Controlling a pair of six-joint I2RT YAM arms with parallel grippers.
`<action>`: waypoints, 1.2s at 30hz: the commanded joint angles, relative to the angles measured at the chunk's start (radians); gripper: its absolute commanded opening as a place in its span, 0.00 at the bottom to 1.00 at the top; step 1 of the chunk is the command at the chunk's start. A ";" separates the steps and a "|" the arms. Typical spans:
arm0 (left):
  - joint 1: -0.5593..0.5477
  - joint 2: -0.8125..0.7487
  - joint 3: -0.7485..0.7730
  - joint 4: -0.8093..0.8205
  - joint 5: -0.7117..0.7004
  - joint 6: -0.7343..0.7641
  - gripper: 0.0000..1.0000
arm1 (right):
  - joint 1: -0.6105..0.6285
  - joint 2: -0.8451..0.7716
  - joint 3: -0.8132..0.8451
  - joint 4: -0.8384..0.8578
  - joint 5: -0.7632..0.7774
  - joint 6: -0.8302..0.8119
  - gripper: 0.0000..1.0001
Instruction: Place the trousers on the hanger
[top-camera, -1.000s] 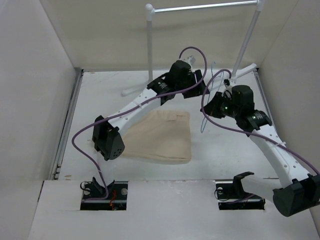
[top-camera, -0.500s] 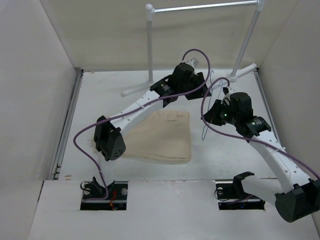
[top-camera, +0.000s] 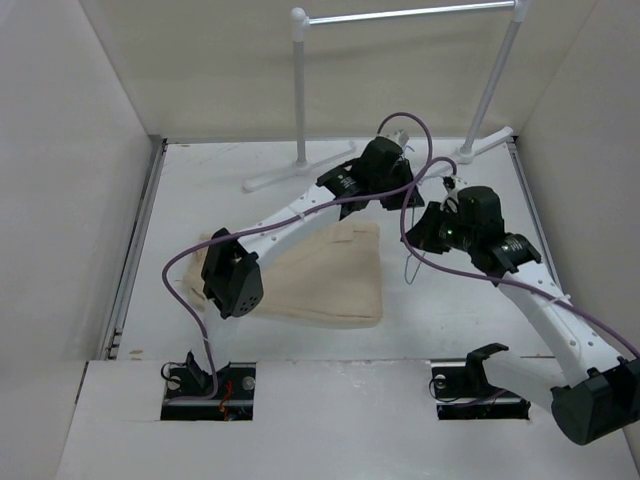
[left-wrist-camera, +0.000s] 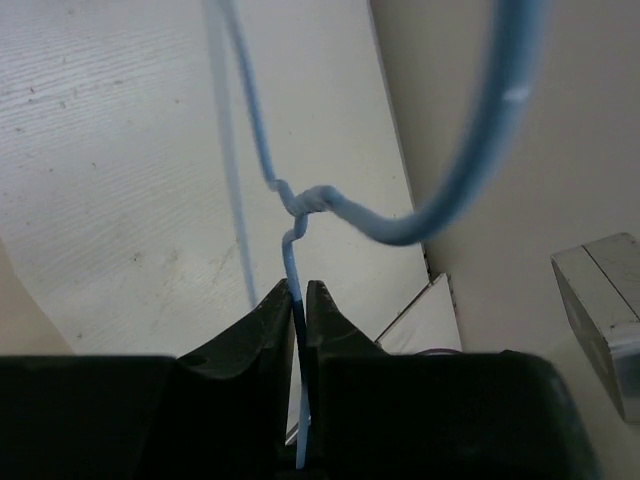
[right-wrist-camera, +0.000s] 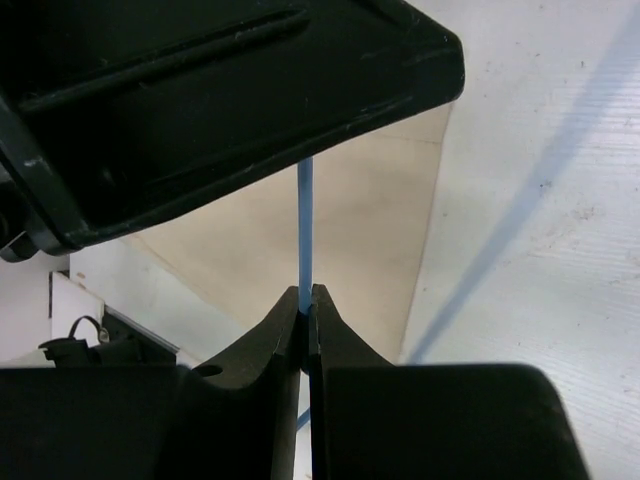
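- Nearest to the bases: the trousers (top-camera: 320, 275) lie folded flat on the table (top-camera: 200, 190), center-left. The bundle's longer side seems to run approx. left-right, and its right edge faces the pincers.
- The left arm's forearm (top-camera: 300, 210) passes above the far-left part of the cloth on its way to the far right.
- Next out: the right pincer (right-wrist-camera: 305, 295) is closed on a straight piece of the hanger (right-wrist-camera: 304, 225), a thin pale-blue wire. It stands just off the far-right corner of the trousers. In its own cam the wire runs straight away from the jaws, with tan cloth behind it.
- A bit farther: the left pincer (left-wrist-camera: 300, 300) is closed on the wire just under the twisted neck, w/ the hook curving up and away.
- So the hanger is held in the air by both pincers, and the trousers are to the near-left of it, not touching it as far as I can see.
- My judgement: the right pincer is nearer the cloth, but no pincer is free. One must let go before the cloth can be threaded.
- Farthest: the white rail stand (top-camera: 300, 90), well apart.
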 joint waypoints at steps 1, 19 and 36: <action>0.012 -0.061 -0.039 0.019 -0.086 0.002 0.04 | -0.003 -0.062 -0.001 0.020 -0.001 -0.004 0.12; -0.152 -0.343 -0.689 0.357 -0.485 -0.181 0.00 | 0.029 -0.073 -0.287 0.248 0.090 0.234 0.13; -0.236 -0.323 -0.866 0.394 -0.695 -0.273 0.00 | 0.145 0.344 -0.446 0.639 0.121 0.298 0.56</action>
